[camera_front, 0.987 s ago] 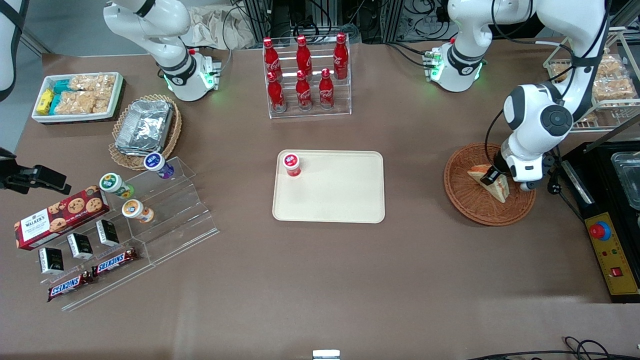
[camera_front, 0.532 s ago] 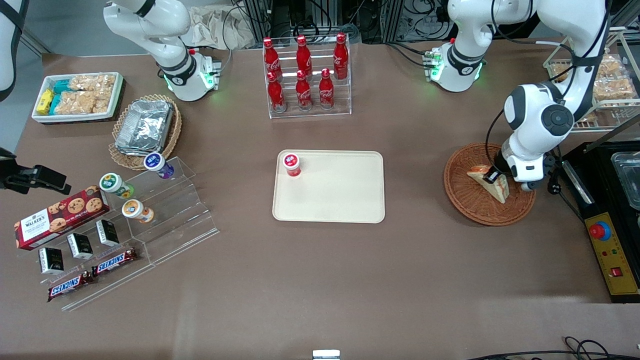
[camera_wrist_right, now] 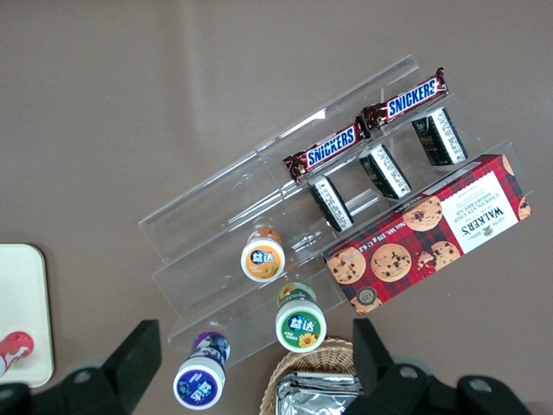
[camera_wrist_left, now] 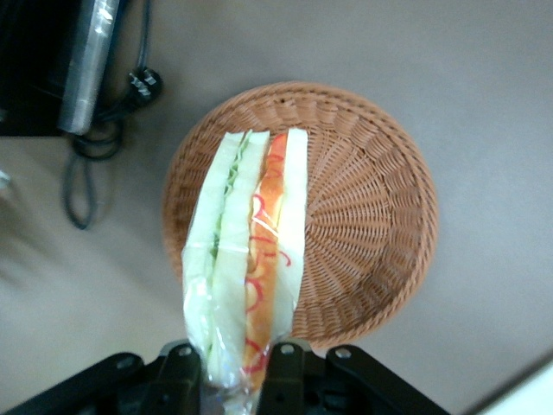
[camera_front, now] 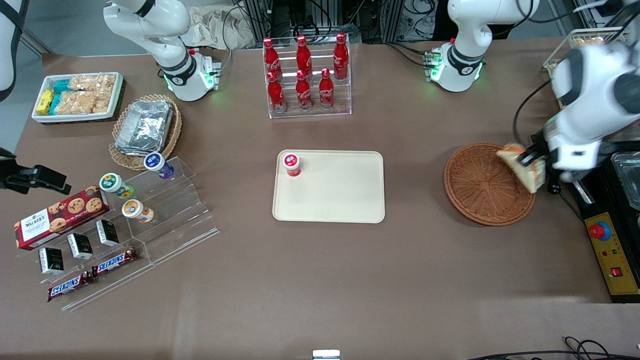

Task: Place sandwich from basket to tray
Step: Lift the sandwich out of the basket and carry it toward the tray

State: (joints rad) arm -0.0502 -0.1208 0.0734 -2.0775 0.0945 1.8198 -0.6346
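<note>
Gripper [camera_wrist_left: 236, 380] clamps sandwich [camera_wrist_left: 249, 259] — wedge hanging lengthwise, raised above basket [camera_wrist_left: 371, 225].

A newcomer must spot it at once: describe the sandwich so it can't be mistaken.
Find the round reddish-brown wicker basket toward the working arm's end of the table. Above its rim, the left gripper is shut on the sandwich, holding it clear of the weave. It is a pale triangular bread wedge with green and red-orange filling along its edge, the only food at that basket.
</note>
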